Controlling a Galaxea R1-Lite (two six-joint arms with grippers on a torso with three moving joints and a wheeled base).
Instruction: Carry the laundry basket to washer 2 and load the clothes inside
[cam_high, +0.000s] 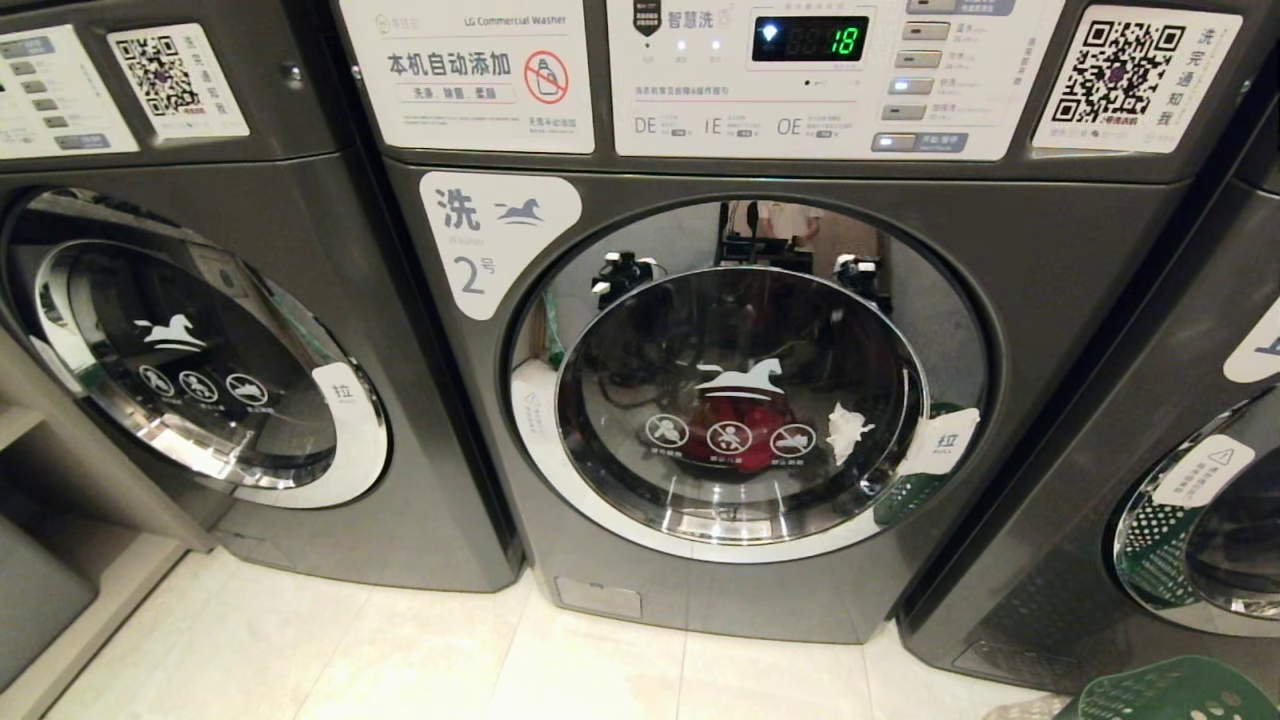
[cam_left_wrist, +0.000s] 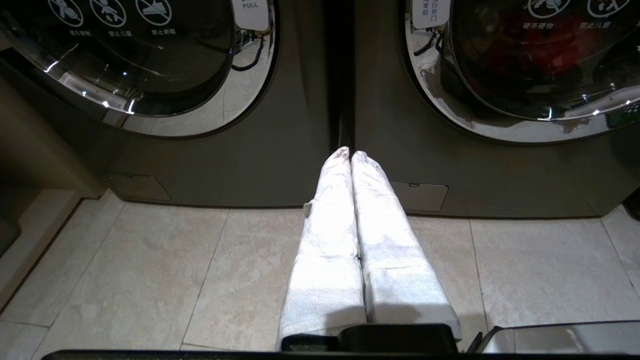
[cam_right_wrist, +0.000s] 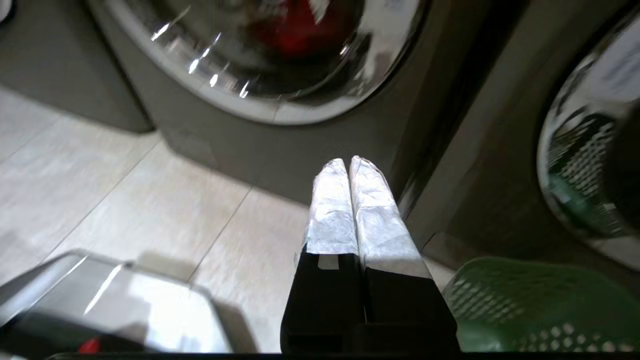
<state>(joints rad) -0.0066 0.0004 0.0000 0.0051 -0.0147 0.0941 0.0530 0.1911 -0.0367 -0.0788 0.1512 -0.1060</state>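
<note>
Washer 2 (cam_high: 1050, 330) stands straight ahead in the head view, its chrome-ringed door (cam_high: 745, 405) closed and its white label (cam_high: 492, 235) showing a 2 and a horse. Behind the glass lie the clothes (cam_high: 742, 425), a red garment and a white piece (cam_high: 845, 428). The red bundle also shows in the left wrist view (cam_left_wrist: 540, 45) and the right wrist view (cam_right_wrist: 295, 25). The green laundry basket (cam_high: 1165, 692) sits on the floor at the lower right, beside my right gripper (cam_right_wrist: 348, 162), which is shut and empty. My left gripper (cam_left_wrist: 350, 154) hangs shut and empty, low before the gap between two washers.
A like grey washer (cam_high: 190, 350) stands to the left and another (cam_high: 1200, 520) to the right, its door reflecting the green basket. A beige shelf unit (cam_high: 60, 520) is at the far left. Pale floor tiles (cam_high: 400, 650) lie in front. A part of my metal base (cam_right_wrist: 125, 305) shows low.
</note>
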